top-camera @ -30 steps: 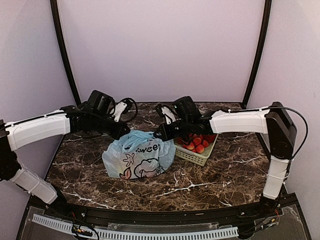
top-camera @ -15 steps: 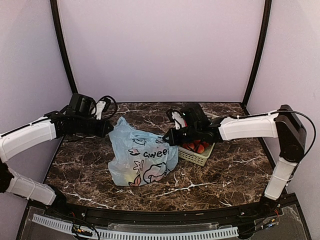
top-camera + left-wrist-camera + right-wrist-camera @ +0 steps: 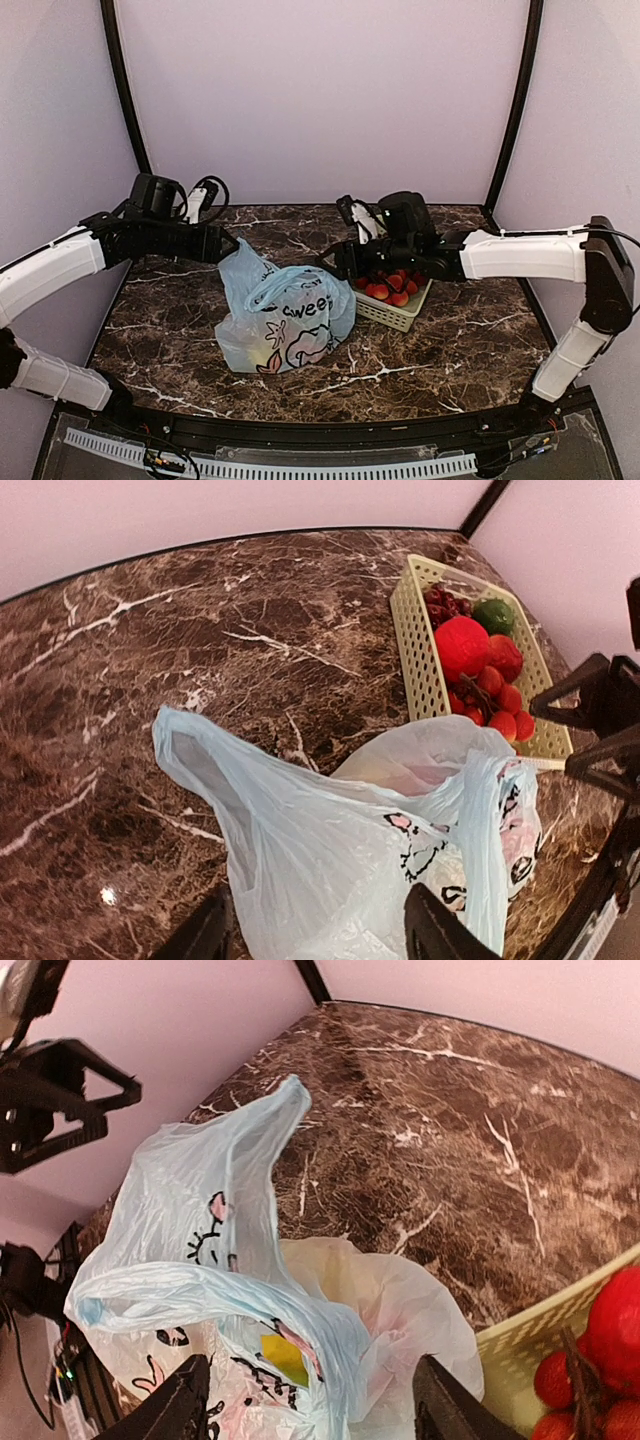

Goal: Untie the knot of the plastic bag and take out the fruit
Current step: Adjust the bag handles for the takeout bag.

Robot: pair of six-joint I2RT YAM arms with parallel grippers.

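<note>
Flanking the plastic bag (image 3: 285, 320) at table centre, the left gripper (image 3: 224, 244) and right gripper (image 3: 333, 262) are hanging with jaws spread wide, gripping nothing, probably because the bag's handles are standing apart, untied, baring yellow fruit (image 3: 283, 1357) inside.

The plastic bag (image 3: 290, 318) gapes open on top — basket (image 3: 392, 314) close alongside, rightward.

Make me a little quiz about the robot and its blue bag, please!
1. True or false: the basket stands on the right arm's side of the plastic bag.
2. What colour is the fruit peeking from the bag's mouth? A yellow, B purple, C black.
3. Fill in: the left gripper and right gripper both have their fingers spread ____.
Key: 1 true; 2 A; 3 open.
</note>
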